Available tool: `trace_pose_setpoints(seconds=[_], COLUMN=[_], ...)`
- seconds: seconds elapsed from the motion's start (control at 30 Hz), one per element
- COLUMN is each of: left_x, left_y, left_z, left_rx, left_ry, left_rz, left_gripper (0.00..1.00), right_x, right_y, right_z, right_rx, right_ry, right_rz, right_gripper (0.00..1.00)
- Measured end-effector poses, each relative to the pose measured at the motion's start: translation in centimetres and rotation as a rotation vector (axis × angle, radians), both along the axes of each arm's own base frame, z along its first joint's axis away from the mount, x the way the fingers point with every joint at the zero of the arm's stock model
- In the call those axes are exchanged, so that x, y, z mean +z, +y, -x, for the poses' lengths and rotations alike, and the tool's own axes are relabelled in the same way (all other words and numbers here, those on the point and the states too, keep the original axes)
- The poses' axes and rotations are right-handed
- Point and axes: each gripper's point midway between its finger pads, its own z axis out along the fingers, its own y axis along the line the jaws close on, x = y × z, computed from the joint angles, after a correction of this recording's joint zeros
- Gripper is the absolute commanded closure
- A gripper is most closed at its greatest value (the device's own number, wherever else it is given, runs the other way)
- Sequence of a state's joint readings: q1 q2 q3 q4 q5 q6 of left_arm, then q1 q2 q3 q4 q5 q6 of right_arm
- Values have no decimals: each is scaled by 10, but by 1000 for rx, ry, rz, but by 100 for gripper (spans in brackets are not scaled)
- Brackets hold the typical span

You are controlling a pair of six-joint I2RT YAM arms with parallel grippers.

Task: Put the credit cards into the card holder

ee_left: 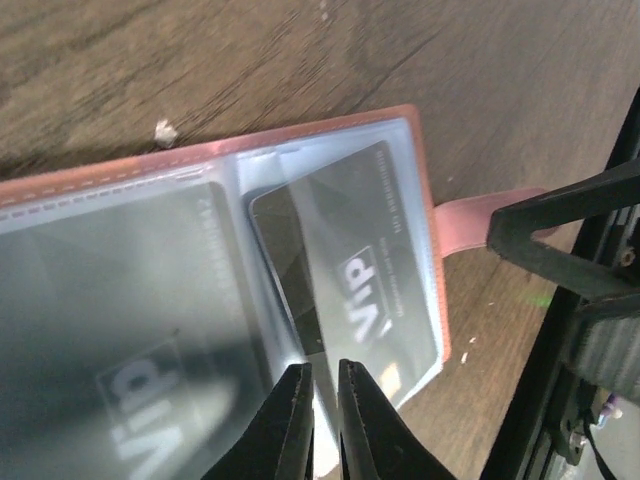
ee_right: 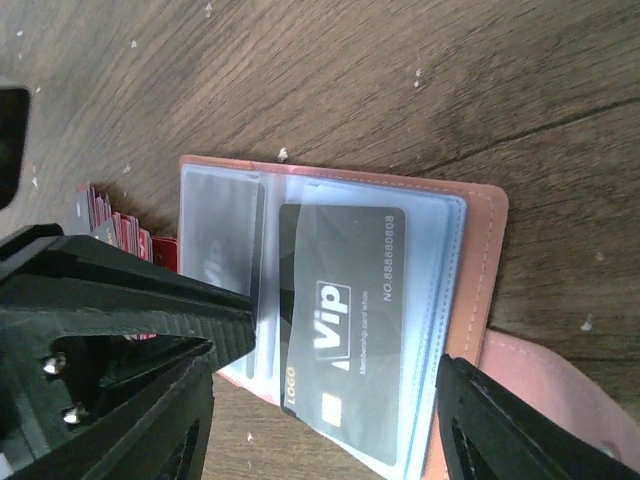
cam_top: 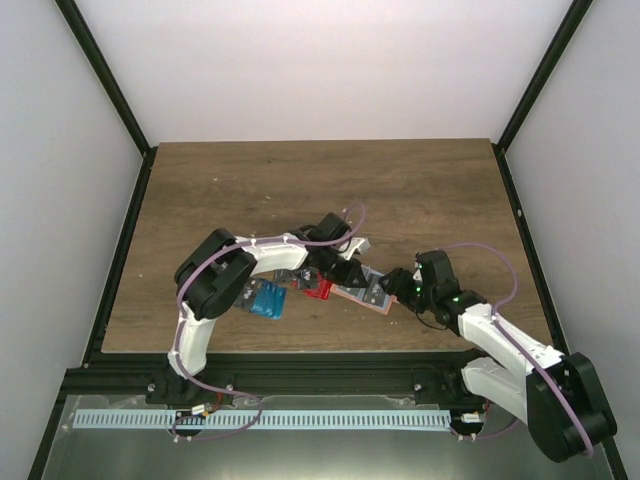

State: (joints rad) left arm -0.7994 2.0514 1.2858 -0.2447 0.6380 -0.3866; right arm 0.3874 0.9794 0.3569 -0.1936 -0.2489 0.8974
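Top view, arms: the left gripper [cam_top: 345, 268] and right gripper [cam_top: 400, 285] met over the near middle of the table [cam_top: 320, 190], with the open card holder [cam_top: 368, 294] beneath them.
Top view, loose cards: the blue cards [cam_top: 268, 298] lay under the left forearm. The red cards [cam_top: 318, 290] lay just beside the holder's left edge, so both lots were outside it.
Left wrist view, holder: it lay open and flat, clear sleeves up. A dark card [ee_left: 360, 260] marked "Vip" sat askew in the right-hand clear sleeve [ee_left: 412, 165], one long edge close to the fold. A second dark card [ee_left: 120, 340] showed in the left-hand sleeve.
Left wrist view, jaws: they were pressed nearly together at the card's near end, with only a pale slit between. Whether anything was pinched there could not be told.
Left wrist view, strap: a black finger of the right gripper stood at the pink strap [ee_left: 465, 215].
Right wrist view, jaws: they were spread wide, one finger at the holder's fold side and the other over the strap. They appeared to brace the holder rather than grip it.
Right wrist view, card: it lay tilted inside the sleeve's outline and did not look square to the pocket.
Step in hand: this was likely the seating of one dark card, with the holder steadied by the right arm.
Next move: it probably called for a short push along the pocket's axis to square the card up. The holder would need to stay pinned meanwhile, and the left arm could then fetch a red or blue card.
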Motion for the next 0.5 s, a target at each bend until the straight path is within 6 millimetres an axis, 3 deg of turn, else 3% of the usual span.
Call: trace_pose_setpoints(seconds=[0.17, 0.5], left_x=[-14, -20], left_y=[1, -3], left_z=[3, 1], left_rx=[-7, -16], left_ry=[27, 7], left_rz=[-17, -33], left_gripper=[92, 96], right_x=[-2, -14], right_y=[0, 2], right_z=[-5, -6], right_rx=[8, 27], right_ry=[-2, 22], right_rz=[-13, -18], right_gripper=[38, 38])
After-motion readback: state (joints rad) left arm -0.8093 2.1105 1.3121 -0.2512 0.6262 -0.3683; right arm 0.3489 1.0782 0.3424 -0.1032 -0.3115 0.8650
